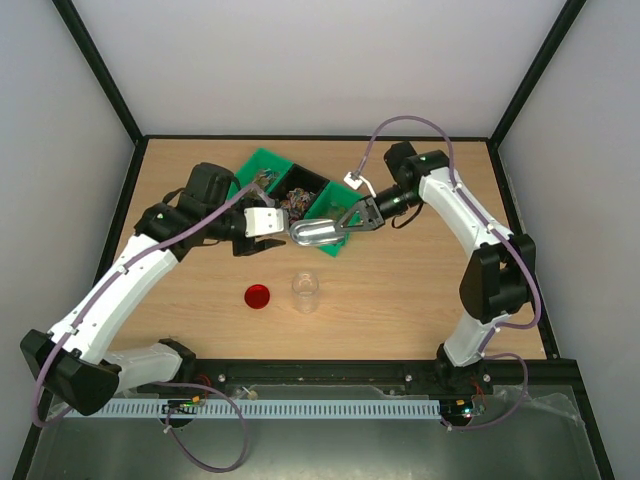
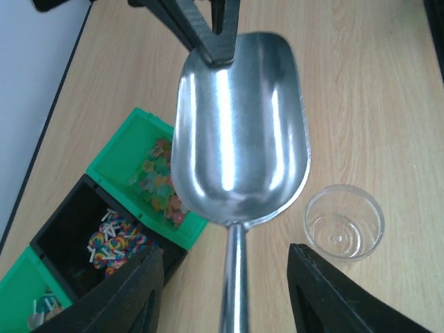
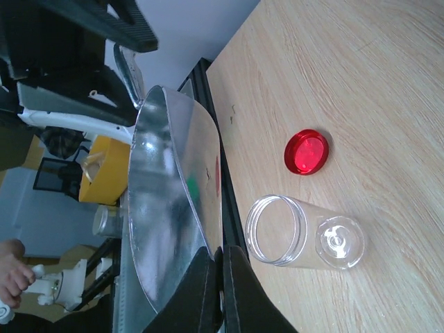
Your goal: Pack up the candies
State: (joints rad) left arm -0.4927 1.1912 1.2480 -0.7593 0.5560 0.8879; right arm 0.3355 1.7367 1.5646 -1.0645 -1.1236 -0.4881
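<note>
The candies (image 2: 158,177) lie in a green bin, with more (image 2: 114,243) in the black bin beside it; both show at the table's back (image 1: 293,197). A silver scoop (image 1: 315,234) hangs empty above the table between the grippers. My right gripper (image 1: 347,222) is shut on the front rim of the scoop (image 3: 170,208), fingers pinched together (image 3: 222,277). My left gripper (image 2: 223,251) is open, its fingers (image 2: 132,291) on either side of the scoop's handle (image 2: 234,277) and apart from it. A clear jar (image 1: 305,290) stands open, its red lid (image 1: 257,295) to its left.
The row of green and black bins (image 1: 262,165) sits at an angle at the back of the wooden table. The jar (image 2: 345,222) stands in front of the scoop. Black frame rails run along the table's edges.
</note>
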